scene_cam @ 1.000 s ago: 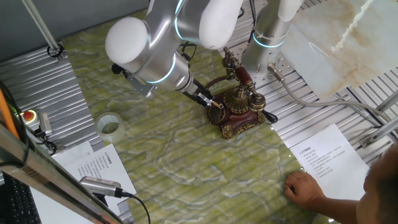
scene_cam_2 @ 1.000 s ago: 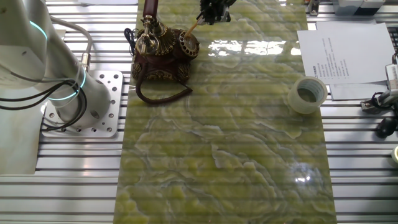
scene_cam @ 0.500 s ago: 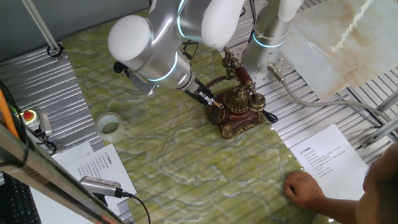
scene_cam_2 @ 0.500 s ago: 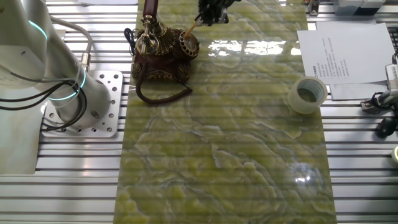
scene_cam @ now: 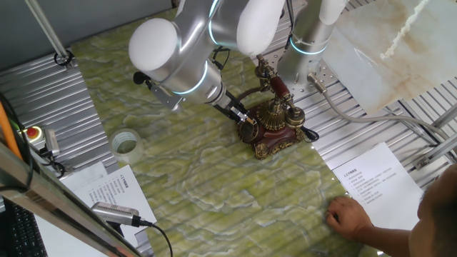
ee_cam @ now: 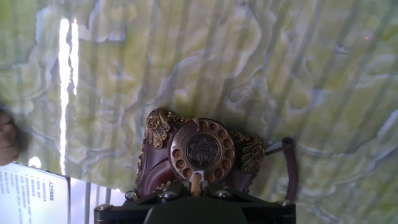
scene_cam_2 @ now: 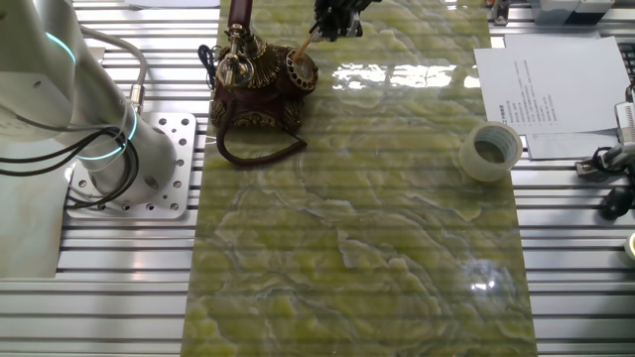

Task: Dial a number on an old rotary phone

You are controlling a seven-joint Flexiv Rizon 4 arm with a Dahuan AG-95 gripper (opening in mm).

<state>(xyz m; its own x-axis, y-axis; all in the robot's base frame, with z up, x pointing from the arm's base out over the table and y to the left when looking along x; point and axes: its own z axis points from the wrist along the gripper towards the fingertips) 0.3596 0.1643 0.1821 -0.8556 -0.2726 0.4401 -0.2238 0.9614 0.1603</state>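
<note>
Drifting slightly up and right since a second ago, the arm's silver elbow. Sitting toward the left in the other fixed view, the old rotary phone (scene_cam_2: 260,74) on green marbled table (scene_cam_2: 357,228). Poking its dial (ee_cam: 202,151) with a pale stick (ee_cam: 196,182), gripper (scene_cam_2: 335,20), jaws pinching that stick.

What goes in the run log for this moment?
phase: dialing | gripper: holds thin stick | stick tip: at dial of rotary phone | handset: cradled | tape roll: apart
</note>
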